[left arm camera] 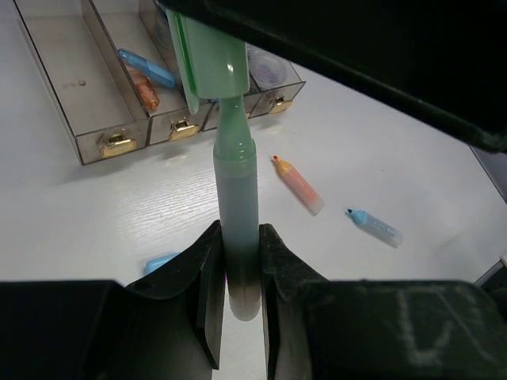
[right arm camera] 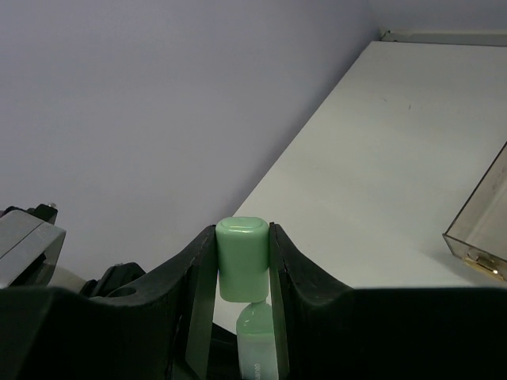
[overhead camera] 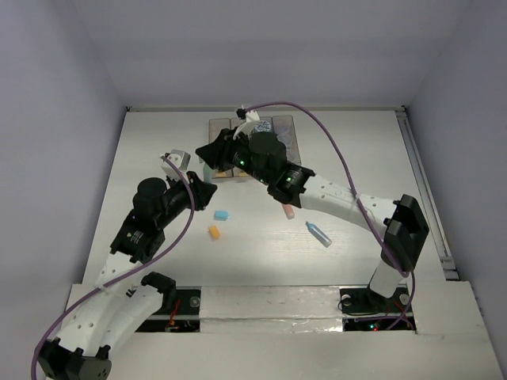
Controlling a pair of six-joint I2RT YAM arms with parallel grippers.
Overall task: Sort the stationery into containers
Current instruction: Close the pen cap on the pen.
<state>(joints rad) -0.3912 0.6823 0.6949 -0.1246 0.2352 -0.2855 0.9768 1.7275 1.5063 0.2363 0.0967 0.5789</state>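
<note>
My left gripper (left arm camera: 238,237) is shut on the barrel of a green marker (left arm camera: 236,190) and holds it above the table. My right gripper (right arm camera: 242,237) is shut on the marker's green cap (right arm camera: 242,257). The cap (left arm camera: 204,55) sits slightly off the barrel, with the narrow neck showing between them. In the top view both grippers (overhead camera: 204,188) (overhead camera: 211,153) meet just left of the containers (overhead camera: 289,142). The row of translucent bins (left arm camera: 63,55) holds a blue marker (left arm camera: 146,67), an orange marker (left arm camera: 142,91) and a bluish jar (left arm camera: 269,67).
On the table lie a blue eraser (overhead camera: 222,215), an orange eraser (overhead camera: 214,231), an orange-pink marker (overhead camera: 289,210) and a blue marker (overhead camera: 318,234). The right arm (overhead camera: 333,198) reaches across the table over the bins. Walls stand at the left and back.
</note>
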